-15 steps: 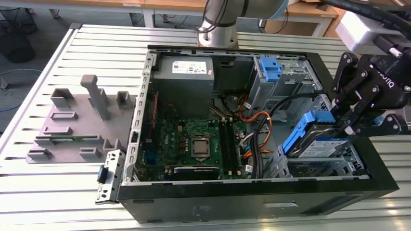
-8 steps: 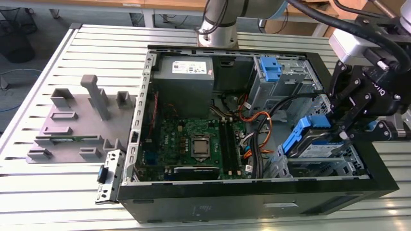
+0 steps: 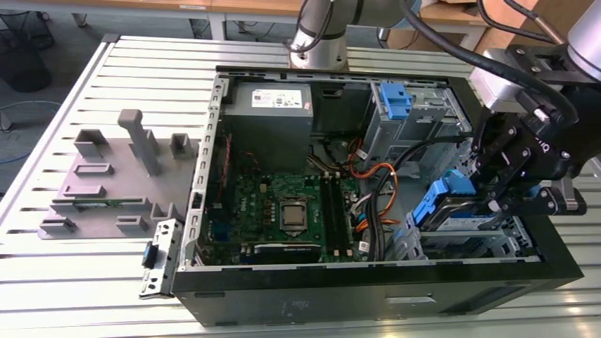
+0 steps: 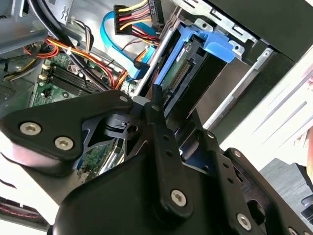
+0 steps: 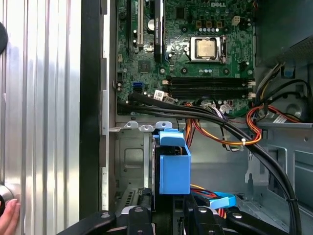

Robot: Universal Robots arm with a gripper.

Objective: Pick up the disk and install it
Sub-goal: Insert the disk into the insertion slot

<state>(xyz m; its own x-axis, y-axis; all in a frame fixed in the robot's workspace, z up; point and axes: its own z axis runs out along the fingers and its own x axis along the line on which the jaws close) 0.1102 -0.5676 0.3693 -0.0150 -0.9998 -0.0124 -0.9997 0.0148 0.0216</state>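
The disk [image 3: 449, 205] sits in its blue plastic carrier, tilted on edge in the drive cage at the exterior view's right end of the open computer case [image 3: 376, 289]. My gripper [image 3: 490, 204] comes down from the right and is shut on the disk's end. In the first wrist view the blue carrier [image 5: 173, 166] rises between the black fingers [image 5: 142, 215], with the gripper [image 5: 168, 218] closed around its base. In the second wrist view the disk [image 4: 188, 68] shows its connector edge and blue tab just past the gripper [image 4: 176, 120].
Black and orange cables [image 3: 381, 186] run close beside the drive cage. The motherboard [image 3: 286, 211] lies in the case floor and a grey power supply [image 3: 270, 105] sits at the back. Another blue carrier [image 3: 396, 102] sits in an upper bay. A grey fixture [image 3: 112, 176] stands outside. A hand [image 5: 7, 215] rests nearby.
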